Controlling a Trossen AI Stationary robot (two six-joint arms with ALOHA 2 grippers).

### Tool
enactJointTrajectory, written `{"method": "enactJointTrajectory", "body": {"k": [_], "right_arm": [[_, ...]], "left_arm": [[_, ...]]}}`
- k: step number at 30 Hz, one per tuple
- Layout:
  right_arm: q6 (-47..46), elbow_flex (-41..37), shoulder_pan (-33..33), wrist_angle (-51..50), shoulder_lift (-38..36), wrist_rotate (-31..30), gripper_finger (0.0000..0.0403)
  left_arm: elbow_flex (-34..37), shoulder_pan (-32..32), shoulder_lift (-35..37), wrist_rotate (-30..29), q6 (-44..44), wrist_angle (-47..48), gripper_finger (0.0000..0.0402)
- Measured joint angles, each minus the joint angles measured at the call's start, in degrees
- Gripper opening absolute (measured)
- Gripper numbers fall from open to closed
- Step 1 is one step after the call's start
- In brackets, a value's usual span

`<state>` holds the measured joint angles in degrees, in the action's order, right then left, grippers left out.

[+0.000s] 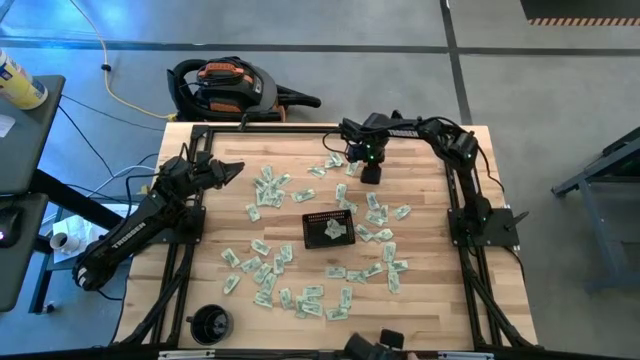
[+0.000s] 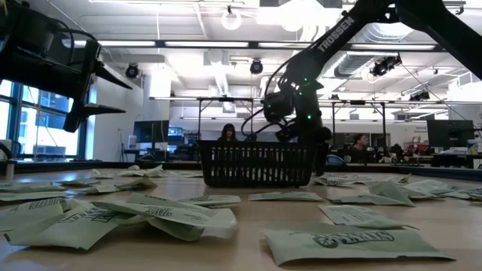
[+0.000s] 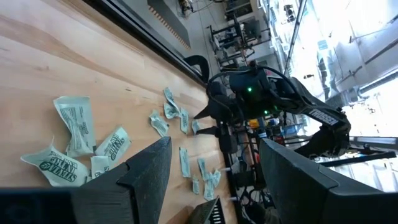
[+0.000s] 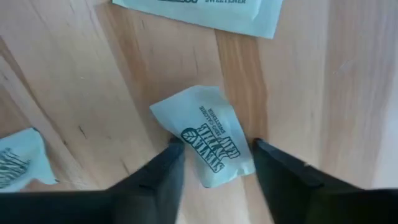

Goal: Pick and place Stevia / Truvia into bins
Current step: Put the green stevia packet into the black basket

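Many pale green Stevia sachets (image 1: pixel 262 188) lie flat, scattered over the wooden table. The black mesh bin (image 1: pixel 310 217) stands at the table's middle with a sachet or two inside; the low view shows its wall (image 2: pixel 256 165). My right gripper (image 1: pixel 370 175) points down near the far edge, behind the bin, with its fingers closing around one sachet (image 4: pixel 202 121) that lies on the wood. My left gripper (image 1: pixel 232 170) hovers open over the table's left side, holding nothing. My right gripper comes from above, pointing down. Its two fingertips (image 4: pixel 176 149) close in on the two long edges of the sachet near one end (image 4: pixel 214 155), so the fingers lie across it. The sachet lies flat on the table, its other end sticking out beyond the fingers.
A round black cup-like object (image 1: pixel 210 323) stands at the near left corner. Another sachet (image 4: pixel 205 12) lies just beyond the one between my right gripper's fingers. A black frame (image 1: pixel 190 135) runs along the table's edges. An orange and black vacuum (image 1: pixel 225 85) sits on the floor past the far edge.
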<state>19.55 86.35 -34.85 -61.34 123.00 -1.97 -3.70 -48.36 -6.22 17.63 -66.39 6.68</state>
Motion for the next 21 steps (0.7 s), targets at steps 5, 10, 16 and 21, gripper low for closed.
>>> {"method": "enactJointTrajectory", "body": {"k": [5, 10, 16, 21], "right_arm": [[-5.74, 0.86, 0.41, -2.83, 0.22, 3.05, 0.0052], [-11.95, 5.67, 3.48, -8.23, -0.49, 10.50, 0.0017], [-17.99, 13.26, 12.63, -9.53, -5.46, 11.46, 0.0007], [-22.39, 16.04, 22.03, -8.32, -6.04, 15.30, 0.0020]], "left_arm": [[0.00, 0.00, 0.00, 0.03, 0.04, 0.02, 0.0278], [-0.02, 0.00, 0.00, 1.14, 0.54, 0.00, 0.0278], [-0.02, 0.00, 0.00, 1.55, 0.66, 0.00, 0.0278], [-0.02, 0.00, 0.00, 5.61, 3.21, -0.09, 0.0278]]}}
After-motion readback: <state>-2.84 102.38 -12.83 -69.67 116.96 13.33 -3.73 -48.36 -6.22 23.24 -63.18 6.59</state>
